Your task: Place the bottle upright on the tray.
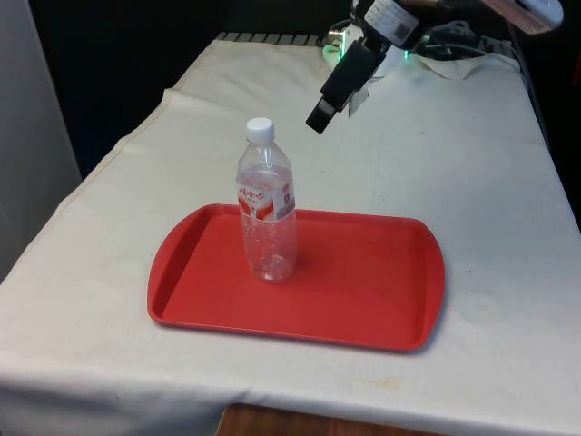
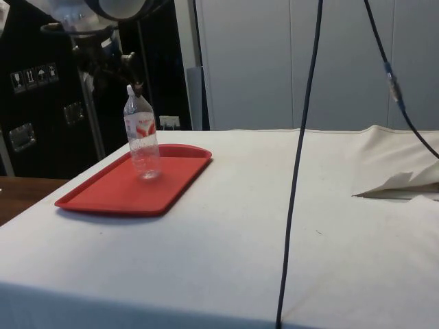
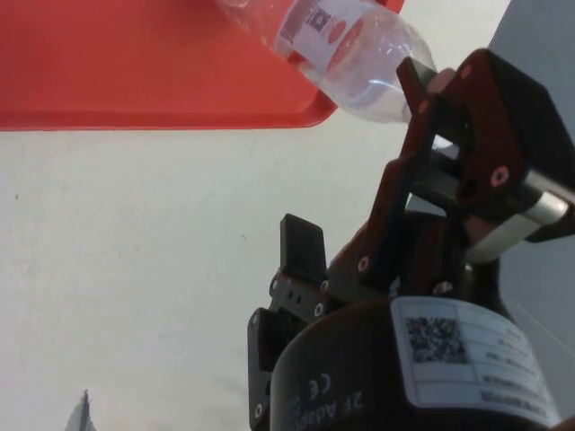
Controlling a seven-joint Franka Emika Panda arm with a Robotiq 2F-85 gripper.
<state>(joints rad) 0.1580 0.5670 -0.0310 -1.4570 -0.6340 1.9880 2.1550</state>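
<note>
A clear plastic bottle (image 1: pixel 267 218) with a white cap and a red-and-white label stands upright on the red tray (image 1: pixel 363 282), towards the front view's left. My gripper (image 1: pixel 334 111) hangs in the air above and beyond the bottle, clear of it, with its fingers apart and nothing between them. From the side the bottle (image 2: pixel 143 140) stands on the tray (image 2: pixel 110 195), and the gripper (image 2: pixel 116 72) is just above and behind its cap. The wrist view has the bottle (image 3: pixel 350 45) and the tray (image 3: pixel 135 63) past the open gripper (image 3: pixel 359 153).
A dark cable (image 2: pixel 302 171) hangs across the side view in front of the table. A fold of white cloth (image 2: pixel 398 185) lies at the side view's right. Cables (image 1: pixel 454 45) lie at the table's far end. White cloth surrounds the tray.
</note>
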